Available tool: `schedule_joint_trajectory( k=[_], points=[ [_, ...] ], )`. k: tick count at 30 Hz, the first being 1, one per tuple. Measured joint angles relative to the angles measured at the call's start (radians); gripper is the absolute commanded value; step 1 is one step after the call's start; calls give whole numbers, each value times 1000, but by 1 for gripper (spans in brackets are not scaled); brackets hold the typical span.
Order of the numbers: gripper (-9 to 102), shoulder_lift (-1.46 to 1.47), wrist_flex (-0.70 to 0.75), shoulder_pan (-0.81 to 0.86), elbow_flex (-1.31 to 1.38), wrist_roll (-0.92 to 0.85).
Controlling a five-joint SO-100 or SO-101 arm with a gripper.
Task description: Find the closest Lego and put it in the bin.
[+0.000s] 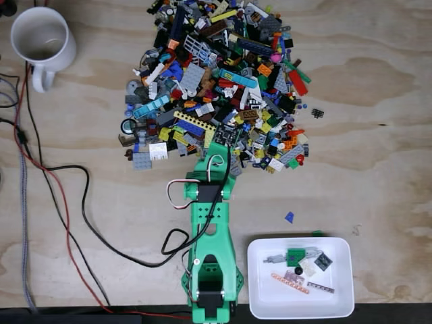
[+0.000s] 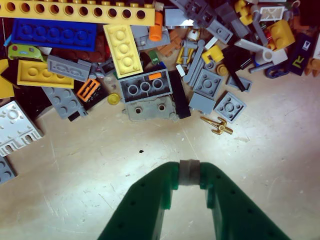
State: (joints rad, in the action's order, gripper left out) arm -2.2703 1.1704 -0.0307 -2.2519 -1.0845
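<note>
A pale plywood bench spans the frame, bearing a Lego heap at upper centre, the white bin at lower right, a mug at upper left, and the green pincer shut and empty at the heap's near edge.

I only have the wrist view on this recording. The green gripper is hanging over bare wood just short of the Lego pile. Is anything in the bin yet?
Observer: Yes. In the fixed view the bin already holds several small pieces, among them a green one and a pink strip.
Operator: Where is the bin relative to the arm?
Observer: In the fixed view it sits right of the arm's base.
Operator: Any stray pieces outside the pile?
Observer: A small blue piece lies alone just above the bin.
</note>
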Motion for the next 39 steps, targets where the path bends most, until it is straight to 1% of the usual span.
schedule_joint_trajectory(
  k=[5,9,12,15,18,22,25,29,35,39],
  points=[
    [3,2,-9,-37,-31,67],
    [4,2,-9,-31,-32,89],
    [7,2,-9,-37,-34,100],
    [14,14,-23,-34,-34,124],
    [16,84,-61,-34,-34,224],
    [20,233,-114,-55,-32,416],
    [20,345,-158,-43,-6,537],
    [21,440,-181,-11,80,655],
    [22,537,-184,-3,196,721],
    [22,580,-183,-3,225,742]
  ],
)
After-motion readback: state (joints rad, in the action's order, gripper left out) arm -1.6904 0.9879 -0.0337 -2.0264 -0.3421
